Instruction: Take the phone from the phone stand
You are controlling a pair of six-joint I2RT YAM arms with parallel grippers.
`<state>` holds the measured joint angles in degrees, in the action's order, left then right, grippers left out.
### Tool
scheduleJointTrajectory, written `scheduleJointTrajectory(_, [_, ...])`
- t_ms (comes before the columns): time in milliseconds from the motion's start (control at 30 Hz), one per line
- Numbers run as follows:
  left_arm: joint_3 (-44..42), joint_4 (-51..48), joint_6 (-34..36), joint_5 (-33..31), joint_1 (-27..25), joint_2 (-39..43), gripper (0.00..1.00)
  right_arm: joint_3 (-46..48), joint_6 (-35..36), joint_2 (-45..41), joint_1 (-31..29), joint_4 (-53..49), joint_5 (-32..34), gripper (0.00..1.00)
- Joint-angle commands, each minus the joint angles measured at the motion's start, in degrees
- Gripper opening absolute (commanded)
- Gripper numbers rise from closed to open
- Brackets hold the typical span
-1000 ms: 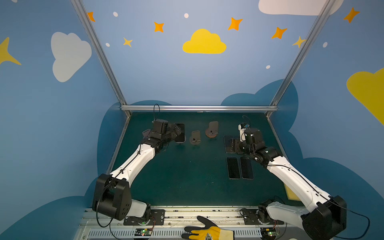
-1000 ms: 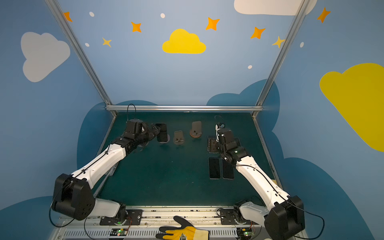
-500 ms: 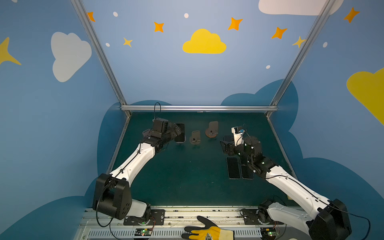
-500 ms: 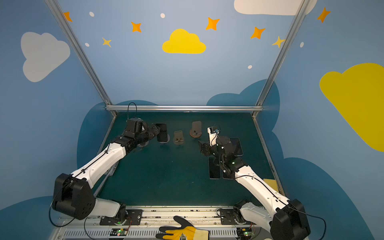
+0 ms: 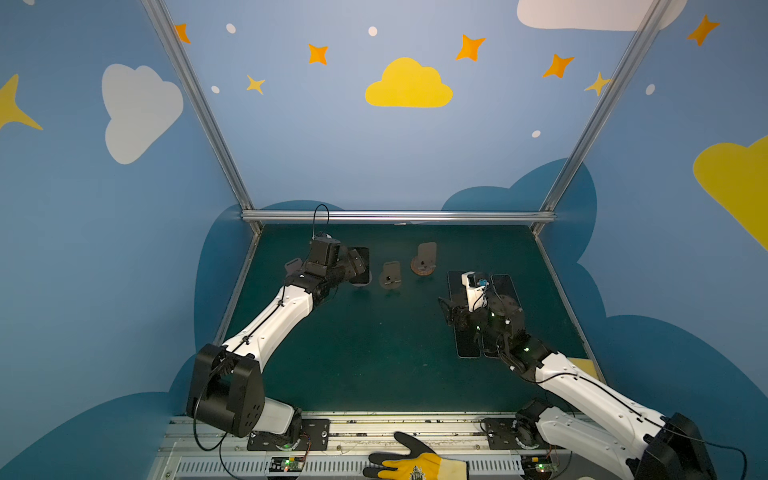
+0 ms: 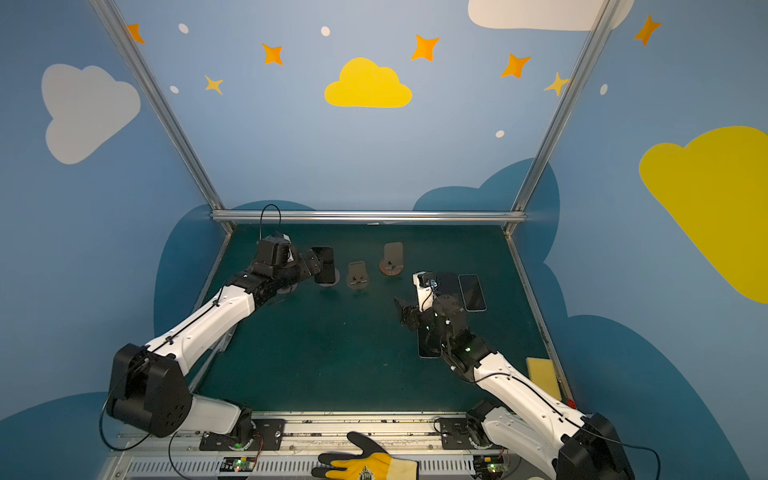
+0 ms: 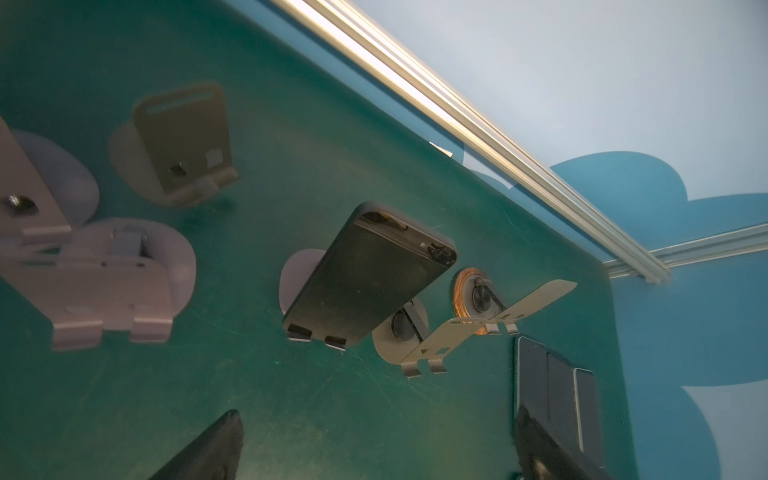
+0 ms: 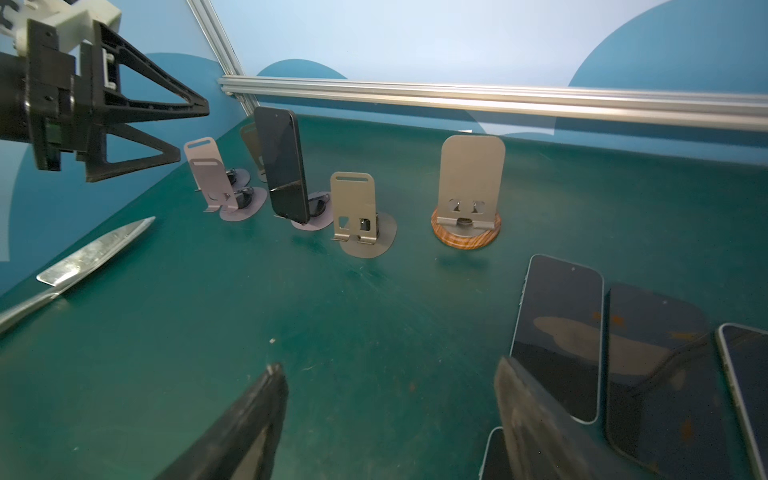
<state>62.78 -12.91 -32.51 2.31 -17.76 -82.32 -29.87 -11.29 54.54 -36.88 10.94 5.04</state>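
Only tips of my L gripper (image 7: pixel 376 419) show; jaws wide, empty; phone (image 7: pixel 365 278) on phone stand (image 7: pixel 296 274) just ahead. My R gripper (image 8: pixel 388 370) parted, empty.

On the green mat (image 5: pixel 365 365) a kitchen knife (image 8: pixel 87 262) lies flat, an empty grey stand (image 8: pixel 353 199) and an empty wooden-based stand (image 8: pixel 471 178) stand upright side by side, several dark phones (image 8: pixel 557 332) lie face up beside one another, a yellow sponge (image 6: pixel 542 376) sits at the right edge, and a black-and-yellow glove (image 5: pixel 419 463) lies on the front rail.

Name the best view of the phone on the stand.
Left wrist: the phone sits large, central, unblocked. Right wrist shows it smaller; in both top views it is tiny beside the left hand.
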Motion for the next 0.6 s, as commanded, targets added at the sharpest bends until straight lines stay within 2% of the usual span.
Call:
scheduleJointTrajectory(0, [0.64, 2.57, 5.69, -1.94, -1.04, -0.23, 1.0, 2.62, -5.2, -0.46, -0.88, 1.65, 3.18, 0.78])
scheduleJointTrajectory(33, [0.45, 3.46, 6.25, -1.35, -1.3, -0.39, 1.0, 3.45, -4.6, 0.52, -1.39, 3.93, 6.01, 0.77])
scheduleJointTrajectory(67, [0.4, 4.34, 6.78, -0.84, -1.55, -0.69, 1.0, 3.11, -7.19, 1.31, -1.75, 3.3, 9.31, 0.77])
scheduleJointTrajectory(200, [0.96, 4.84, 9.32, -3.03, -2.14, -2.09, 1.0, 1.34, -10.17, 2.59, -2.96, -2.38, 15.69, 0.76])
scheduleJointTrajectory(400, [2.02, 6.03, 18.76, -12.41, -4.95, -3.21, 1.0, 2.75, -11.64, 0.07, -3.37, -2.58, 18.52, 0.76])
scheduleJointTrajectory(567, [4.46, 6.35, 20.86, -14.82, -5.6, -6.73, 1.0, 3.42, -11.04, -0.34, -3.45, -1.87, 20.61, 0.77])
